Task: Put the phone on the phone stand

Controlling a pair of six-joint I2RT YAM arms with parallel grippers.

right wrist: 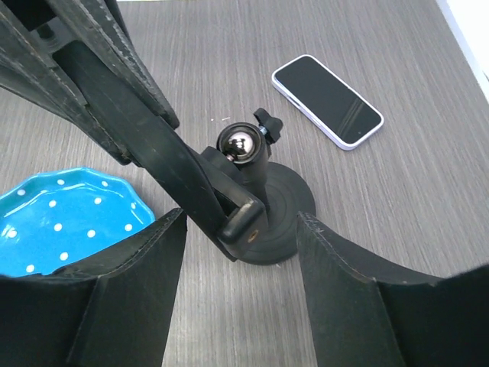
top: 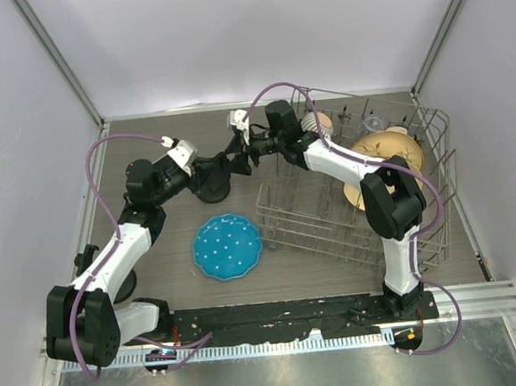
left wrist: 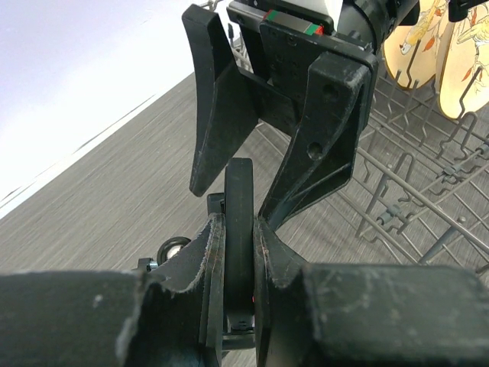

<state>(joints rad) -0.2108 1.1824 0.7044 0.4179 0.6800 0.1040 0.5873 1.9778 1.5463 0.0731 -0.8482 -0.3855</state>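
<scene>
The phone (right wrist: 327, 101), black-screened with a white rim, lies flat on the table beyond the stand; I cannot pick it out in the top view. The black phone stand (right wrist: 284, 200) has a round base, a shiny ball joint (right wrist: 238, 145) and a flat cradle arm (left wrist: 238, 180). It stands at mid table (top: 215, 193). My left gripper (left wrist: 238, 223) is shut on the cradle arm (top: 224, 167), also seen from above. My right gripper (right wrist: 241, 222) is open and empty, its jaws spread over the cradle's end, facing the left gripper (top: 242, 151).
A blue dotted plate (top: 227, 246) lies near the stand on the front side. A wire dish rack (top: 306, 214) fills the right side and holds patterned plates (top: 391, 150). Grey walls close in the table on three sides.
</scene>
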